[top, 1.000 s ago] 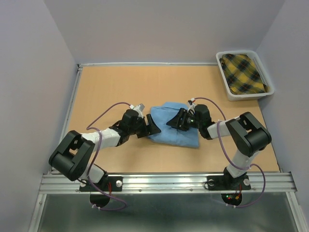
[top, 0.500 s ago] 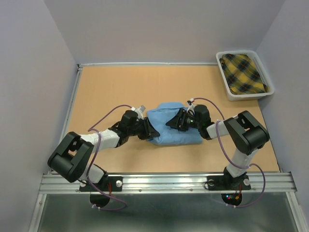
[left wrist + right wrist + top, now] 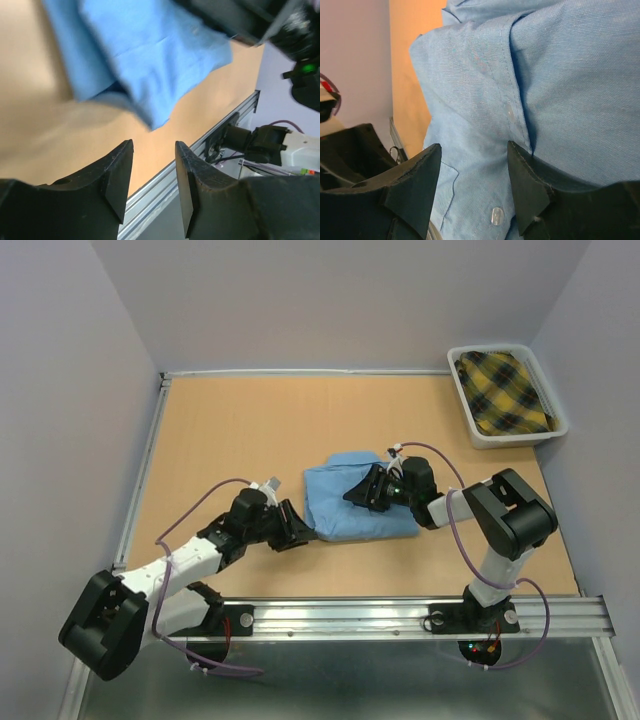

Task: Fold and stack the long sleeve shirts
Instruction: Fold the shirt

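Lying folded mid-surface toward the near edge, light blue shirt [image 3: 365, 510], right hand [image 3: 354, 492] resting on it, fingers apart, left hand [image 3: 303, 531] just beside its near-left corner, fingers apart, empty

You have the folded shirt [image 3: 355, 510] lying near the middle of the table [image 3: 230, 430]. The left gripper [image 3: 303, 531] sits just left of the shirt's near-left corner. The right gripper [image 3: 360, 490] is over the shirt. The bin [image 3: 515, 439] stands at the far right corner, with a second garment [image 3: 505, 390] inside it.
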Motion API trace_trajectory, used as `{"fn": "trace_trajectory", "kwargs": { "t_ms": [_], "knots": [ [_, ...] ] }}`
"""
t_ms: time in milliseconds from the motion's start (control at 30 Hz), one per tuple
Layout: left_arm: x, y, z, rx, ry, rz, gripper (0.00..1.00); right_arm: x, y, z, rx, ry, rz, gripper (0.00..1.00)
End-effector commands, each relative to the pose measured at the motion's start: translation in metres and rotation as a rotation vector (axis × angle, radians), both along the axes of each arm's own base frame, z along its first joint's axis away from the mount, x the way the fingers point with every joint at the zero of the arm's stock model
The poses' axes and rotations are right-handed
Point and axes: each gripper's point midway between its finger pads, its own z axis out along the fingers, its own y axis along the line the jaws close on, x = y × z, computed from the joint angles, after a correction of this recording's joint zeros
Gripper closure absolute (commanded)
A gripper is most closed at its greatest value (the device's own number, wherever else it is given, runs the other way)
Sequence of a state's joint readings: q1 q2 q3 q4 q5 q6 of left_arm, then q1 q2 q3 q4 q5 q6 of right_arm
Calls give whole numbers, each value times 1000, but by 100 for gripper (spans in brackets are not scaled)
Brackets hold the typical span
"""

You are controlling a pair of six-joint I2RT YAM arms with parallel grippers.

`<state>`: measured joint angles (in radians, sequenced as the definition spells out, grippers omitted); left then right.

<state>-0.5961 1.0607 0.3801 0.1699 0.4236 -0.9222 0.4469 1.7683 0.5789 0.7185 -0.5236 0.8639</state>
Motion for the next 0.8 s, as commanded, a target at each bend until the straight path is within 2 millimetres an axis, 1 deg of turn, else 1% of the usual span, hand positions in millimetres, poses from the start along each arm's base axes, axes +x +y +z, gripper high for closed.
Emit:
{"fn": "trace_trajectory", "kwargs": {
  "t_ms": [0,67,100,133,233,267,333,400,433,500,533,567,633,667,733,767],
  "knots": [
    [-14,14,-15,12,75,70,44,-7,-6,-19,-51,18,-13,39],
    [-5,12,-2,-17,27,103,32,-7,-7,-19,-53,16,-11,39],
    [3,14,1,-17,6,139,31,-7,-7,-18,-53,13,-11,39],
    [12,10,11,-53,-24,159,31,-7,-7,-17,-52,10,-11,39],
    [25,5,22,-98,-76,183,31,-7,-6,-16,-50,10,-10,39],
    [31,1,28,-116,-122,173,31,-7,-6,-15,-49,8,-8,39],
    [37,-4,34,-116,-163,148,31,-7,-6,-14,-47,6,-7,39],
    [41,-7,28,-69,-206,101,27,-7,-6,-13,-48,3,-8,39],
    [43,-10,30,-63,-225,81,26,-7,-6,-13,-46,3,-7,39],
    [43,-12,25,-32,-253,32,22,-7,-7,-14,-48,3,-7,39],
    [44,-14,26,-29,-262,22,21,-7,-6,-14,-50,2,-6,39],
    [45,-14,19,-12,-251,16,20,-8,-6,-15,-50,6,-6,39],
    [46,-15,15,2,-261,1,17,-8,-6,-16,-50,8,-4,39],
    [47,-15,9,11,-250,-3,16,-6,-6,-15,-49,5,-7,39],
    [48,-18,7,7,-257,-16,15,-7,-6,-15,-49,6,-2,39],
    [49,-20,2,13,-243,-22,15,-7,-6,-15,-49,6,-2,39]
  ]
}}
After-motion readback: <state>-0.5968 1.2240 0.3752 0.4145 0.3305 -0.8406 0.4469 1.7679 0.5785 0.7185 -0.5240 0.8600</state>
